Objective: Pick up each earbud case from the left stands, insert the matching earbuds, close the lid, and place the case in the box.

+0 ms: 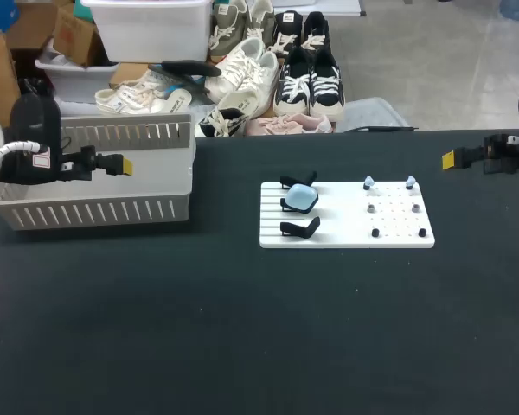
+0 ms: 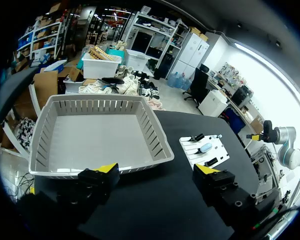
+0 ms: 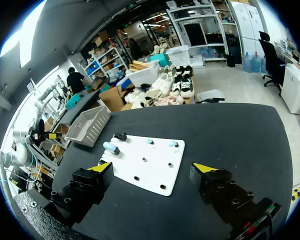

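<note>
Right now both of my pincers are spread wide and hold nothing. The left pincer hangs well to the left of the white board, by the grey slatted basket. The right pincer hangs well to the board's right, out over the dark worktop.

On the board's left half, a pale blue earbud case rests in the middle one of three black stands, with its lid shut as far as I can tell. The two empty stands sit just beyond and just in front of it. Along the far edge of the board's right half, two pale earbuds perch on pegs.

I judge the case to be light, hard and smooth, with rounded corners that could slip out of a shallow pinch. I would take it across its two broad faces, low on the body and clear of the lid seam. That way the lid can open while I hold it. The stand cradles it loosely, I think, so lifting straight off should free it. The earbuds look tiny and easy to knock off, so they want a gentle, centred pinch.
</note>
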`<action>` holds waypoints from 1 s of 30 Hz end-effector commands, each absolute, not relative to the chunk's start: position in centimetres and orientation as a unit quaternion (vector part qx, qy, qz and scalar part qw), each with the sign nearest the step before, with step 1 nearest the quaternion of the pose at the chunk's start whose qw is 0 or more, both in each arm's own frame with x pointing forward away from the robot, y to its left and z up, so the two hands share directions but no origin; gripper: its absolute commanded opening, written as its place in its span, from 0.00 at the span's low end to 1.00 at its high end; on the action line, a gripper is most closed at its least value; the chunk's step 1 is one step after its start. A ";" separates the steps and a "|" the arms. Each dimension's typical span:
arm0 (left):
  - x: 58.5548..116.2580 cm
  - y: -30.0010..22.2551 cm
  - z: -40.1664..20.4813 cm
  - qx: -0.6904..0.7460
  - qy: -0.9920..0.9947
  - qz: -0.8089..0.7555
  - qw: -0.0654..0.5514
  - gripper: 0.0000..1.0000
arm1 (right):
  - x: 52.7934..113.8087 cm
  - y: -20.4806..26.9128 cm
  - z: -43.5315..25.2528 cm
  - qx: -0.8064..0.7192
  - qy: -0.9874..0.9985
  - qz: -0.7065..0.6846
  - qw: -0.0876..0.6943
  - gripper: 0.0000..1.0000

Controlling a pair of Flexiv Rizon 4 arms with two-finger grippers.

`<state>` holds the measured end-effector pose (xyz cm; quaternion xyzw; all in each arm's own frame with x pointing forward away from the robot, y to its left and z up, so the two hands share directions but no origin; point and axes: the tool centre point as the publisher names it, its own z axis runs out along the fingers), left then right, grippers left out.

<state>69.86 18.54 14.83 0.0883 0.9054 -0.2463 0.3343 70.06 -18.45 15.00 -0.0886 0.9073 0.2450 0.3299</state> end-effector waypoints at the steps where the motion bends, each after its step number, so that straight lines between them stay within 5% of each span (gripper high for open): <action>1: 70.0 18.5 15.0 0.088 0.907 -0.244 0.331 1.00 | 70.1 -18.5 14.9 -0.090 0.907 0.247 0.330 1.00; 15: 70.0 18.5 15.0 0.088 0.907 -0.244 0.331 1.00 | 70.1 -18.5 14.9 -0.090 0.907 0.247 0.330 1.00; 30: 72.0 15.1 16.8 0.392 0.773 -0.257 0.427 1.00 | 70.1 -18.5 14.9 -0.090 0.907 0.247 0.330 1.00</action>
